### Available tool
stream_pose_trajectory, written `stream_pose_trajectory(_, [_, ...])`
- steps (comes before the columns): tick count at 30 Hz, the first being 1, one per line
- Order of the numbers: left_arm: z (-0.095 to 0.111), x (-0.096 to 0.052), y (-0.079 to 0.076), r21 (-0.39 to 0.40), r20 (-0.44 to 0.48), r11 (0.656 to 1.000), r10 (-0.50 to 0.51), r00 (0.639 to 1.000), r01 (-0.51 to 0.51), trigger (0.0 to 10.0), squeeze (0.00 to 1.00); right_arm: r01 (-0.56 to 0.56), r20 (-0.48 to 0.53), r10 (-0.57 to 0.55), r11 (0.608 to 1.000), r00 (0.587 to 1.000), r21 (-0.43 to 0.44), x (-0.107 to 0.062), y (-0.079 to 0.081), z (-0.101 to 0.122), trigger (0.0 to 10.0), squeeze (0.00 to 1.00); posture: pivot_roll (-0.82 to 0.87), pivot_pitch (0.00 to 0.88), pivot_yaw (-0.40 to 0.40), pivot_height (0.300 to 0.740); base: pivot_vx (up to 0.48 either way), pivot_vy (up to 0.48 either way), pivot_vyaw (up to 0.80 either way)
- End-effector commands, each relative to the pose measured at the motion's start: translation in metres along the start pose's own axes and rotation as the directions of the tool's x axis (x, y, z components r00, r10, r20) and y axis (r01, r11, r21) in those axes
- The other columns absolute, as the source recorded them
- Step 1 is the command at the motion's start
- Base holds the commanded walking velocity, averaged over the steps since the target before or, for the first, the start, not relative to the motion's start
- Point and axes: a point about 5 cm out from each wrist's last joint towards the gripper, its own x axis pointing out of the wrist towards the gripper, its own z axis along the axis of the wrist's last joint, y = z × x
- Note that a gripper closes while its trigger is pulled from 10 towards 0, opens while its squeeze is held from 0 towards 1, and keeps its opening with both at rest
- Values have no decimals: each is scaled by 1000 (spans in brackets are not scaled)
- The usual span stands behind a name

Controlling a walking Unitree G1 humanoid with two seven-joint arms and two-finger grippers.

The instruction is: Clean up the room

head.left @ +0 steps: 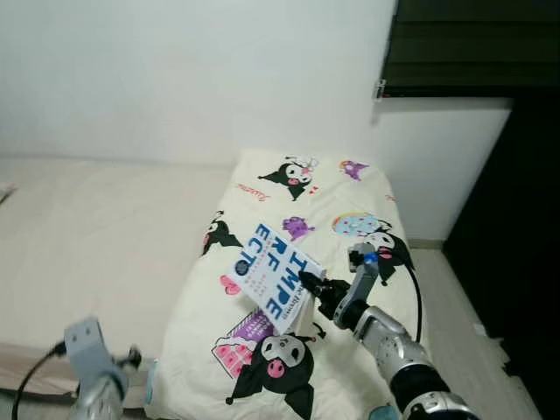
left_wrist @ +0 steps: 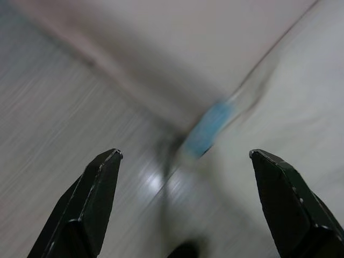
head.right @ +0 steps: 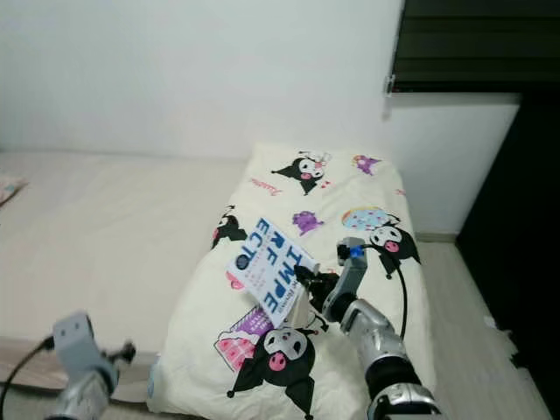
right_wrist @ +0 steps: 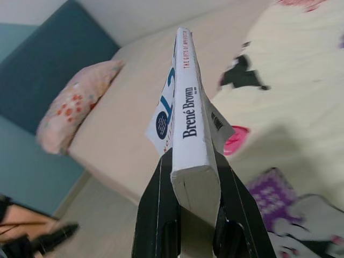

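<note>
A white paperback book [head.left: 273, 276] with large blue letters on its cover hangs tilted above a cream blanket [head.left: 332, 188] printed with cartoon characters. My right gripper [head.left: 311, 286] is shut on the book's lower edge, and in the right wrist view the book's spine [right_wrist: 189, 115] stands between the two black fingers [right_wrist: 156, 215]. My left gripper [left_wrist: 183, 201] hangs low at the bed's near left corner, open, over grey floor.
The bed's beige sheet [head.left: 96, 236] spreads to the left of the blanket. A floral pillow [right_wrist: 75, 102] lies against a dark teal headboard [right_wrist: 48, 64]. White wall stands behind, and a dark doorway [head.left: 516, 245] opens to the right.
</note>
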Motion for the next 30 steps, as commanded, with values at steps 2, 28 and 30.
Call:
stream_pose_trajectory(2, [-12,-2,1,56,-50,998,0,999,3,10000,0,-41,41,42,999,998,-23,3,5,5,10000,0,-98,0,-21,740,0,0,763])
stream_pose_trajectory(28, [-95,-29,17,133,-363,990,14,932,37,10000,0,-67,18,68,997,998,-39,5,7,-7,10000,0,-96,0,-12,740,-65,0,755])
stream_pose_trajectory(30, [-94,-29,17,119,-359,992,10,933,35,10000,0,-67,18,67,997,998,-40,5,7,-6,10000,0,-96,0,-11,740,0,0,750])
